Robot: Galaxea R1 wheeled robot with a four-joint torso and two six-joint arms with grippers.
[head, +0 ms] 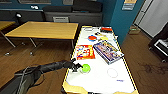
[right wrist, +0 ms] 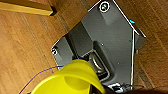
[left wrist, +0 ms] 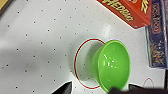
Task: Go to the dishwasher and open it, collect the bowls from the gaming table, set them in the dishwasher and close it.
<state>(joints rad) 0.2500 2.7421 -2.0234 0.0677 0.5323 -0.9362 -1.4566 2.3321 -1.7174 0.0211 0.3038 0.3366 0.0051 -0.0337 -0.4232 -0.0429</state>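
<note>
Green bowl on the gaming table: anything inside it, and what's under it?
The green bowl looks empty, just glare on its inner wall. It sits upright on the gaming table, partly over a red printed circle; the circle's far part is hidden behind the bowl.

White top of the gaming table (head: 100, 77) lies bare around the green bowl (head: 86, 68); just beyond, two game boxes (head: 85, 52) block the way, with smaller, blurry items farther off.

You have a bright green bowl (left wrist: 112, 66) on the white, dot-speckled gaming table (left wrist: 37, 45) (yellowish rim), standing on a red-outlined circle (left wrist: 82, 62). The other bowl (right wrist: 71, 80) is yellow; the board-game box (head: 85, 52) is red-orange.
</note>
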